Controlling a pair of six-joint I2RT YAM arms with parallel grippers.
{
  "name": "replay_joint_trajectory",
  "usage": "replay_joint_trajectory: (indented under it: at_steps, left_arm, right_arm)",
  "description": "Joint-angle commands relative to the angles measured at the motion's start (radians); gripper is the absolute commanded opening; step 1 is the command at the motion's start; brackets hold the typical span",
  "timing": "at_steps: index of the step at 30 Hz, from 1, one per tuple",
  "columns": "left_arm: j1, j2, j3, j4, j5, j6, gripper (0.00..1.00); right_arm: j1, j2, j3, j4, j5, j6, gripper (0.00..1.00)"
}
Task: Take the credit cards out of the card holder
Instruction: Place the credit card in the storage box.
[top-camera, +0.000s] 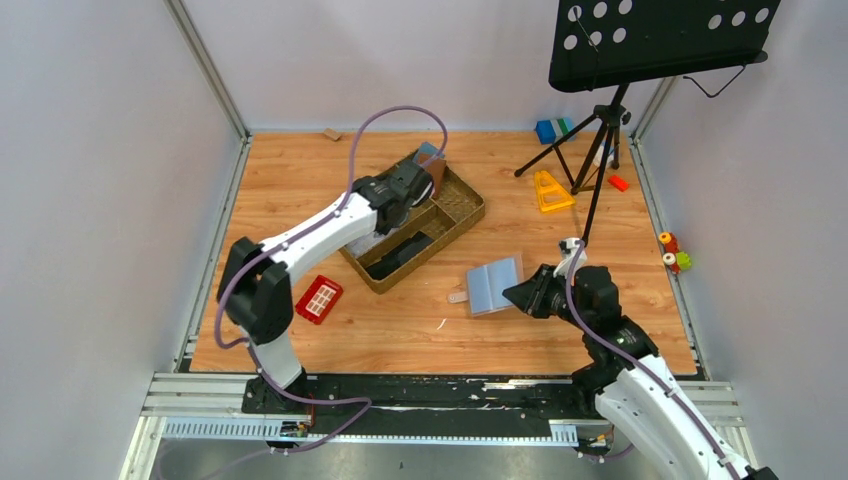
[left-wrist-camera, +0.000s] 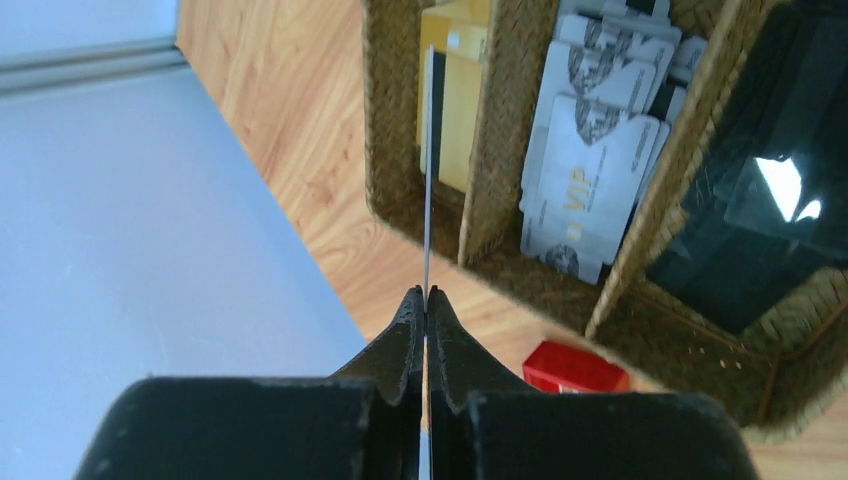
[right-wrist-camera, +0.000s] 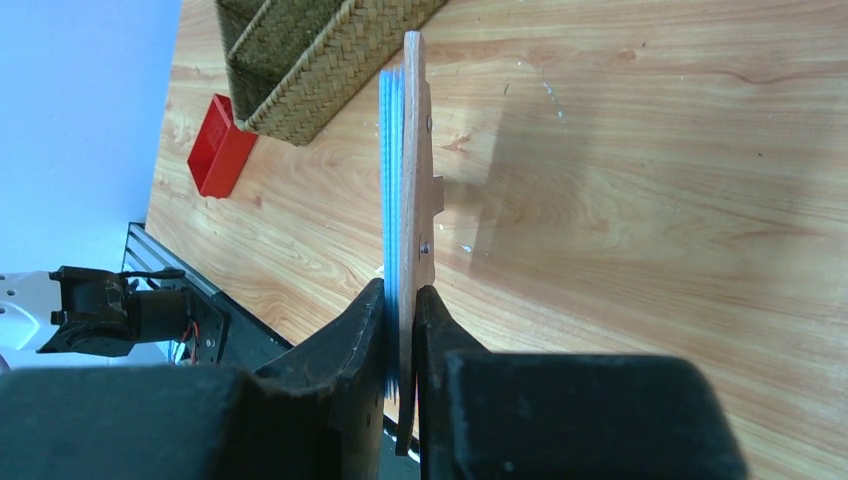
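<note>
Worktop (top-camera: 420, 330): one wooden surface, walled on three sides. One music stand (top-camera: 660, 40) overhangs the far right corner. One woven basket (top-camera: 458, 198) with several compartments sits left of centre, with stacked cards (left-wrist-camera: 590, 170) inside.

Card holder (top-camera: 495, 285): open, blue-grey face up, front centre, bare board around it. The right tool (right-wrist-camera: 400, 296) is clamped on its edge.

Left tool (left-wrist-camera: 427, 298): over the basket, pinched tight on one card (left-wrist-camera: 428, 170) seen edge-on.

One red block (top-camera: 319, 298) lies left of the basket.
</note>
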Motion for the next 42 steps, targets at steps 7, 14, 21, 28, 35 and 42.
replay_joint_trajectory:
  at_steps: [7,14,21,28,35,42]
  left_arm:
    - [0.006,0.198,0.124,-0.039,-0.082,0.139,0.00]
    - [0.030,0.235,0.049,0.034,-0.093,0.146,0.00]
    - [0.040,0.273,0.056,0.021,-0.059,0.121,0.12]
    - [0.039,0.209,0.059,-0.031,0.023,0.054,0.46]
    - [0.038,0.138,0.043,-0.076,0.101,0.002,0.38]
    - [0.025,0.025,0.075,-0.091,0.235,-0.121,0.39]
  right_arm:
    - [-0.003,0.042,0.077,0.079,-0.016,-0.043,0.00]
    - [-0.004,0.042,0.074,0.083,-0.021,-0.045,0.00]
    - [-0.004,0.038,0.083,0.068,-0.017,-0.043,0.00]
    - [-0.004,0.049,0.081,0.070,-0.023,-0.034,0.00]
    - [-0.004,0.059,0.075,0.096,-0.041,-0.015,0.00]
    - [-0.004,0.084,0.075,0.136,-0.099,-0.001,0.00]
